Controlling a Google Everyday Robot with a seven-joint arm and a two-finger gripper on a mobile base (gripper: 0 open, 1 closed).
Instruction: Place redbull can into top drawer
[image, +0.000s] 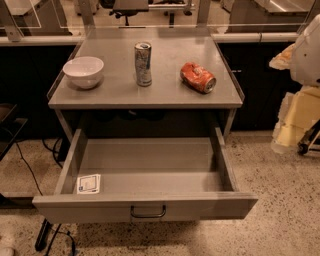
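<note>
Redbull can (143, 63) stands upright between bowl (83, 71) and crushed can (198, 77); top drawer (200, 206) is open. Your gripper (289, 125) sits far right, not holding the can; it is fully open. Take the can squarely at mid-body.

White rounded arm (307, 50) with pale-yellow blocky hand (295, 117) at right edge.

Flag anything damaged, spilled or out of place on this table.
The orange-red can, right of the upright redbull can, is crushed and lying on its side. The top drawer is pulled open. The gripper sits off at the right edge.
</note>
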